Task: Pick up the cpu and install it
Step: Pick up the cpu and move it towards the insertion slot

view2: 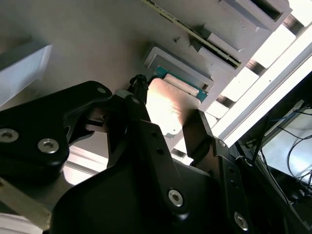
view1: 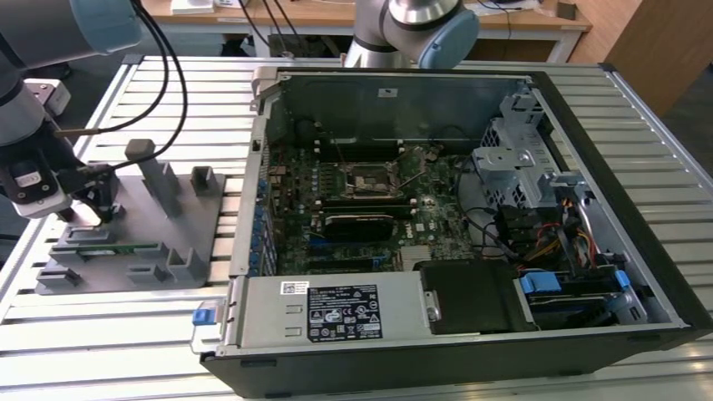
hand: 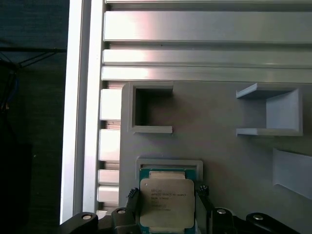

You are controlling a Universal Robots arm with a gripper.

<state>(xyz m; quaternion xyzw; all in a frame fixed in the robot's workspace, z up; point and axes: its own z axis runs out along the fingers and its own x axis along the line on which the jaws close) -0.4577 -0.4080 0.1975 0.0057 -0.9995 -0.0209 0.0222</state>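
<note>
The cpu (hand: 167, 202), a small square chip with a silvery top and a thin green rim, lies at its pale pocket on the grey fixture plate (view1: 206, 221). In the second wrist view the cpu (view2: 168, 105) shows as a shiny plate between two black fingers. My gripper (hand: 167, 197) has one fingertip held open at each side of the chip. In the exterior view my gripper (view1: 95, 209) stands low over the plate, at the exterior view's left of the computer case. The dark square socket (view1: 373, 178) sits in the middle of the motherboard, far from the gripper.
The open computer case (view1: 579, 175) takes up the middle and the exterior view's right. A long green memory stick (view1: 106, 248) lies in the fixture plate near the gripper, among several raised grey blocks (view1: 150, 171). The table is slatted aluminium (view1: 100, 334). Cables hang over the arm.
</note>
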